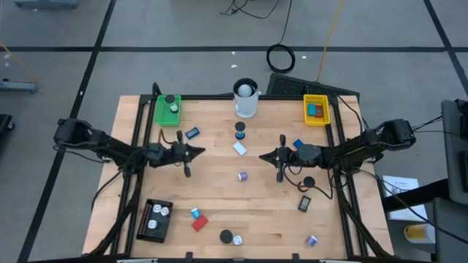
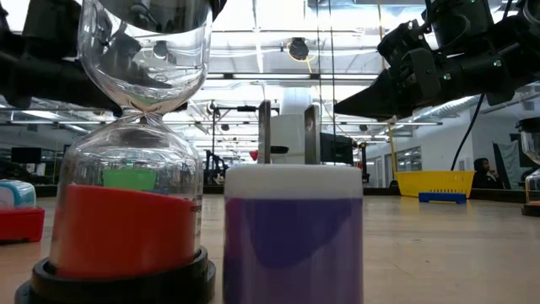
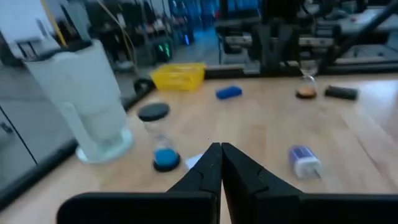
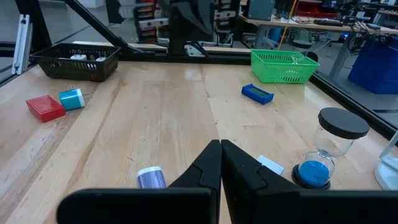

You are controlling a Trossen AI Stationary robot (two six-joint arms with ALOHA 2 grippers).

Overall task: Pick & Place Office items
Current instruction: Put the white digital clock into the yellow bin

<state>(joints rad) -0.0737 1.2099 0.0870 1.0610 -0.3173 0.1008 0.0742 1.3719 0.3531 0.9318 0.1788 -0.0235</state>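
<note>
Two tools hover mid-desk, left tool [image 1: 196,152] and right tool [image 1: 265,155], both pressed together, holding nothing. Between them lies the purple roll [image 1: 242,176]: light, stiff, likely to roll; grip across its ends. Farther off, the blue sand-timer [image 1: 240,130] looks fragile.

Grey floor [image 1: 183,29] with dark lines, coiled black cable [image 1: 281,57], bright ceiling lights [image 2: 253,17], distant workbenches
</note>
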